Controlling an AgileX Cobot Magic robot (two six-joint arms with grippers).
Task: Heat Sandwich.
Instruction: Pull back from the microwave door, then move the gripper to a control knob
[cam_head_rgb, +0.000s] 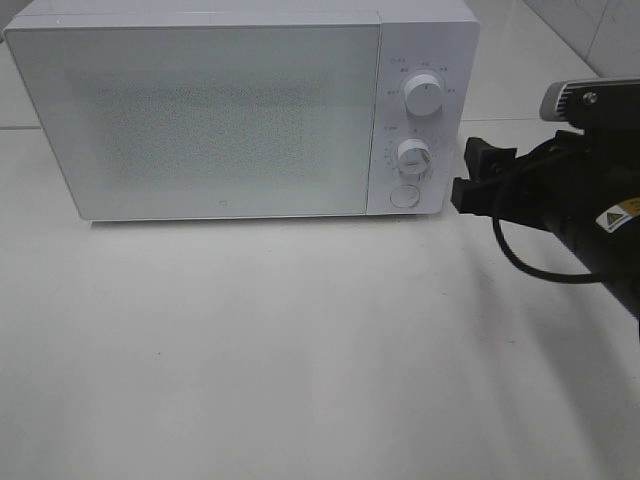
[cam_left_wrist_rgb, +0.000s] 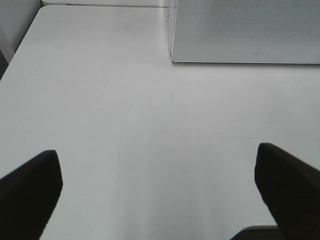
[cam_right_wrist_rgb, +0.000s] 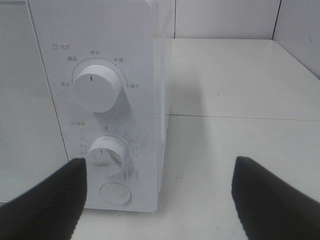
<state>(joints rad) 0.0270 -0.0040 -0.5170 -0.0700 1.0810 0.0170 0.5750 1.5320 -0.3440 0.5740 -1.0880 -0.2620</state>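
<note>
Container on the bench (cam_head_rgb: 300, 350): one white microwave (cam_head_rgb: 200, 110), standing at 12 o'clock on the surface with its door shut. The speckled door panel (cam_head_rgb: 200, 115) is opaque, so the contents cannot be made out.

Control strip at 3 o'clock of the door: upper dial (cam_right_wrist_rgb: 96, 87), lower dial (cam_right_wrist_rgb: 106, 156) and a round button (cam_right_wrist_rgb: 115, 193) beneath them.

Sandwich: in no view. Its place and condition cannot be told.

Right arm (cam_head_rgb: 585, 195): black, low over the bench at 3 o'clock of the control strip and just clear of it, with a cable looped beneath. Its jaws stand wide, pointing at the dials, with nothing between them.

Left arm: seen only in its own wrist view. Its jaws are spread fully wide over bare bench, holding nothing, with the microwave's lower front edge (cam_left_wrist_rgb: 240, 61) ahead at 1 o'clock.
</note>
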